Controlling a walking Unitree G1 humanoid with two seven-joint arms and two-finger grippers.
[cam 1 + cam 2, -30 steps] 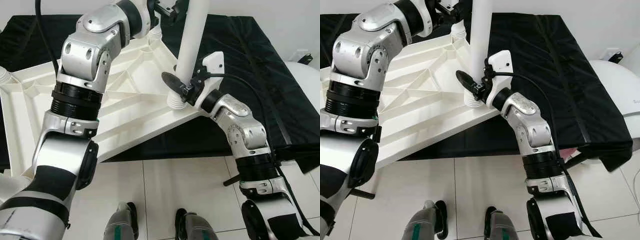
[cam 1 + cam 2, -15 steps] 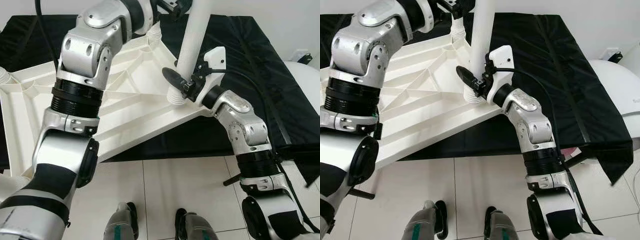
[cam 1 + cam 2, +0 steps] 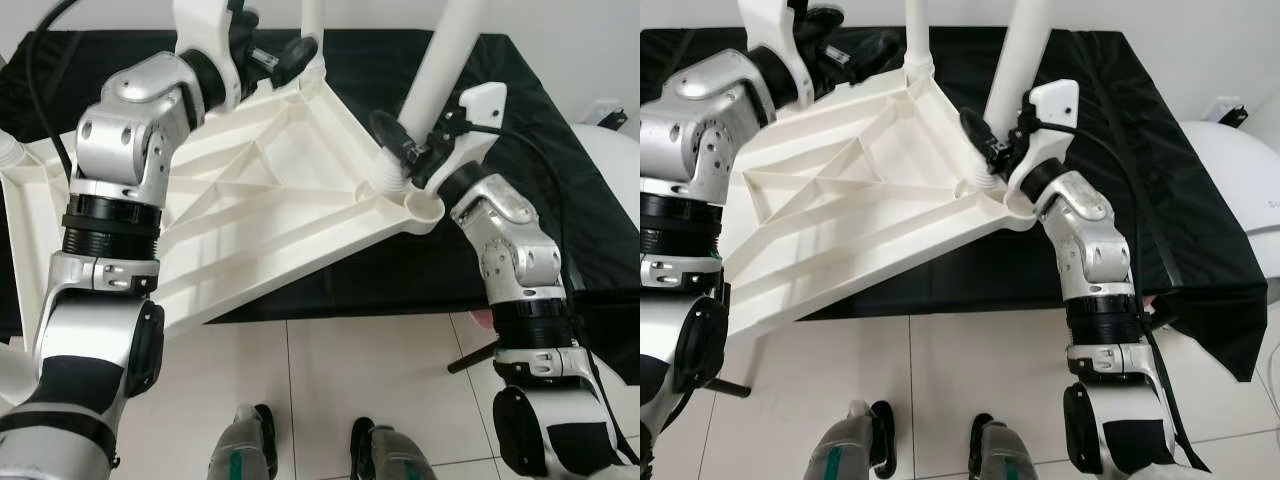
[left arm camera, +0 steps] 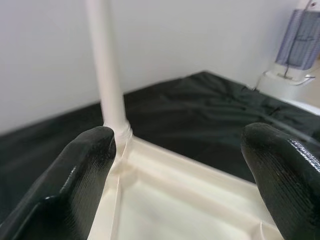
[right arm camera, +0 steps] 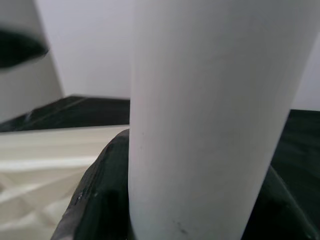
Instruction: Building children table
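The tabletop (image 3: pixel 270 215) lies upside down on a black cloth (image 3: pixel 520 130), ribbed underside up, one corner overhanging the cloth's near edge. Over the last second the right gripper and its leg have moved and the top has stayed where it was, so the corner socket (image 3: pixel 425 205) that the right arm was working over now shows as an open ring, with the leg (image 3: pixel 440 70) standing tilted just behind it. The right gripper (image 3: pixel 405 150) has kept its fingers clamped around the bottom of that leg, right by the threaded end near the socket; in the right wrist view the white tube sits tight between the dark pads. The leg leans more than it did a second ago, so by my reading it is not yet seated and needs to be brought upright over the socket before it will go home. The left gripper (image 4: pixel 185 170), previously up at the far corner of the top, is now spread wide and holding nothing, hovering over the top close to the far leg (image 4: pixel 107 75), which stands straight in its own corner. That leg looks done. The risk now is the top sliding on the cloth while the right arm pushes.
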